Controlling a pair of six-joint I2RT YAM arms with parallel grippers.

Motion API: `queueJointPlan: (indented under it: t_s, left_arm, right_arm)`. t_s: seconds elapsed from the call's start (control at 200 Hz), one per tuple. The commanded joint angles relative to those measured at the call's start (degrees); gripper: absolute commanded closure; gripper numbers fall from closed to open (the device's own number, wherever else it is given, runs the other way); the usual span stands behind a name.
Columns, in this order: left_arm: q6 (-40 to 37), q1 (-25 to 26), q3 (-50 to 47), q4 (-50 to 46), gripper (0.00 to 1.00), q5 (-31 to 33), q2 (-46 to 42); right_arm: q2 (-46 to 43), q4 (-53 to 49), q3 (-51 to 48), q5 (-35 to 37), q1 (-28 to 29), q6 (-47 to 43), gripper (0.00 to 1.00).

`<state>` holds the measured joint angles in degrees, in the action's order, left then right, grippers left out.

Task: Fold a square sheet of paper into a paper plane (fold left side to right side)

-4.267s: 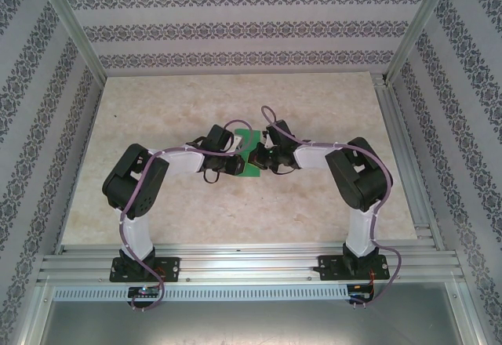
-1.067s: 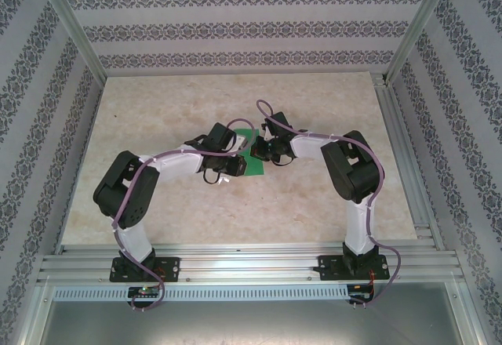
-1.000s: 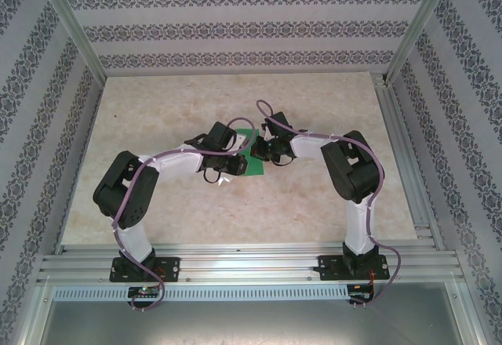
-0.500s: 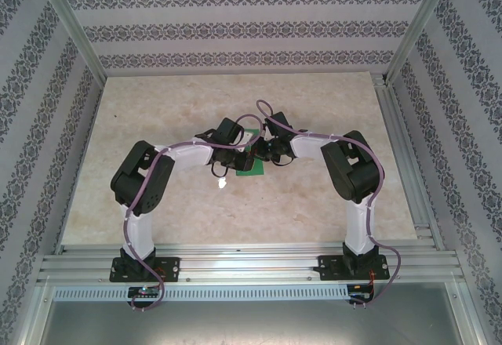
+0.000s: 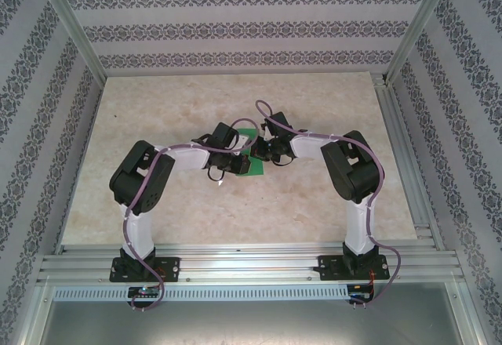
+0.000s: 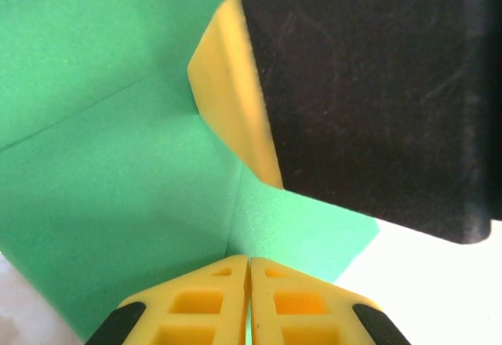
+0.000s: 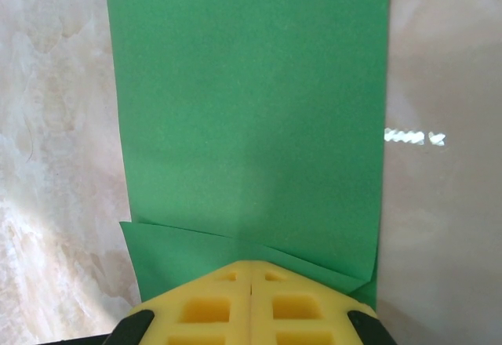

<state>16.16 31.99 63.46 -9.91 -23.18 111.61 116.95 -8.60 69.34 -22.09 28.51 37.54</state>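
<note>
Left tool (image 6: 249, 260) has edged back; it and right tool (image 7: 250, 265) (left slightly open, right closed, both empty) press the paper (image 7: 251, 110).

Folded green paper (image 7: 251, 118) (creased) on table

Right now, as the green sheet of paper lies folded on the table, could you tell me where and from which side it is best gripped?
Probably the loose edge of the folded flap across the middle of the green sheet of paper, by the right gripper: layers overlap there, while the rest lies flat on the table. Come in low from that edge, sliding one finger under.
</note>
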Motion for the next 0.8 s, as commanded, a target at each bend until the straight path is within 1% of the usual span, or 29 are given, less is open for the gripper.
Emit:
queueJointPlan:
  t_s: [0.0,0.31,0.625,0.794]
  left_arm:
    - [0.17,-0.7,-4.38,-1.19,0.89,0.18,-0.96]
    - [1.43,-0.62,-12.71,1.85,0.89,0.39,-5.05]
    - [2.16,-0.89,-16.82,2.18,0.88,2.44,-7.95]
    - [2.96,-2.29,-19.43,3.02,0.87,3.0,-9.69]
  right_arm:
    - [3.35,-6.14,-0.44,4.73,0.49,-1.66,1.0]
    - [4.14,-6.59,0.26,4.74,0.36,-1.68,1.0]
    - [4.52,-6.91,0.18,4.96,0.4,-1.86,1.0]
    - [4.33,-6.71,0.01,4.78,0.45,-1.77,1.0]
